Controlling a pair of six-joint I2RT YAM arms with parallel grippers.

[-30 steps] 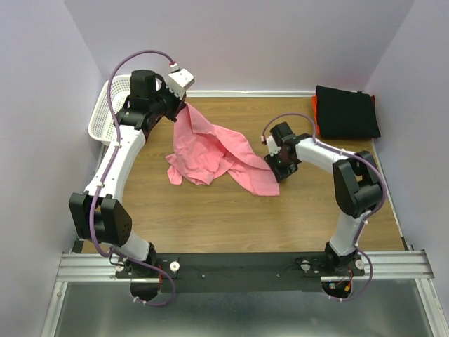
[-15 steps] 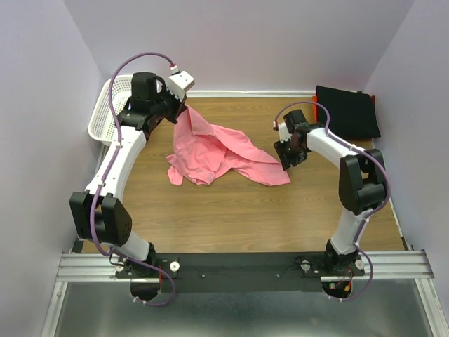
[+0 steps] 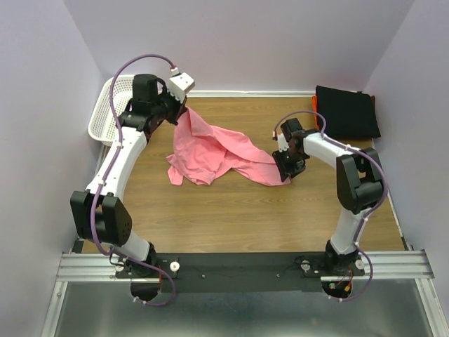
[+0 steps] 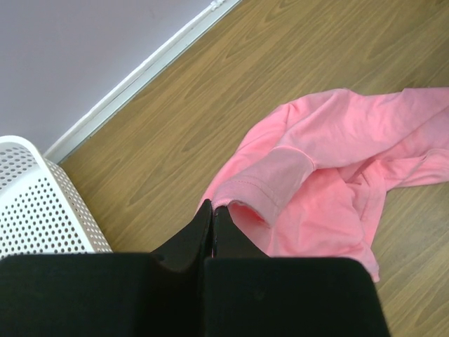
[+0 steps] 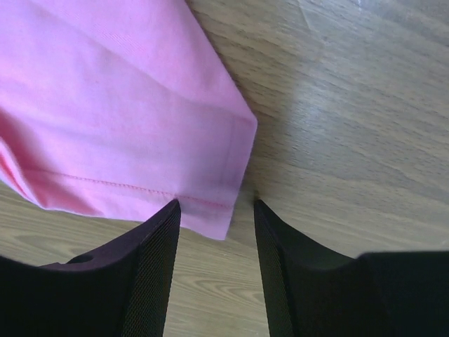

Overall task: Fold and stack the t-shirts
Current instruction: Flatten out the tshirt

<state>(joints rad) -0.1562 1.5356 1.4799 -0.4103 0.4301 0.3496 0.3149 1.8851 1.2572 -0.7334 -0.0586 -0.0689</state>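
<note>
The bright pink t-shirt [image 3: 214,151] lies crumpled mid-table, and one end of it rises to my left gripper [image 3: 184,111]. That gripper [image 4: 212,208] is shut on the shirt's sleeve edge [image 4: 270,182], near the back left. My right gripper [image 3: 285,170] is low over the shirt's right hem corner and stands open. In the right wrist view the corner [image 5: 228,175] lies flat on the wood between the right gripper's [image 5: 215,203] fingers, and they are not pinching it. A folded black t-shirt [image 3: 346,112] sits at the back right, with an orange-red edge [image 3: 315,111] showing under it.
A white lattice basket [image 3: 104,116] stands at the back left beside the left arm and also shows in the left wrist view [image 4: 42,203]. The wooden table [image 3: 231,217] meets purple walls at the back and on both sides.
My right gripper swung toward the back right, then came back down at the hem corner with its jaws a little wider. The shirt's right flap shifted rightward. The left gripper held still.
</note>
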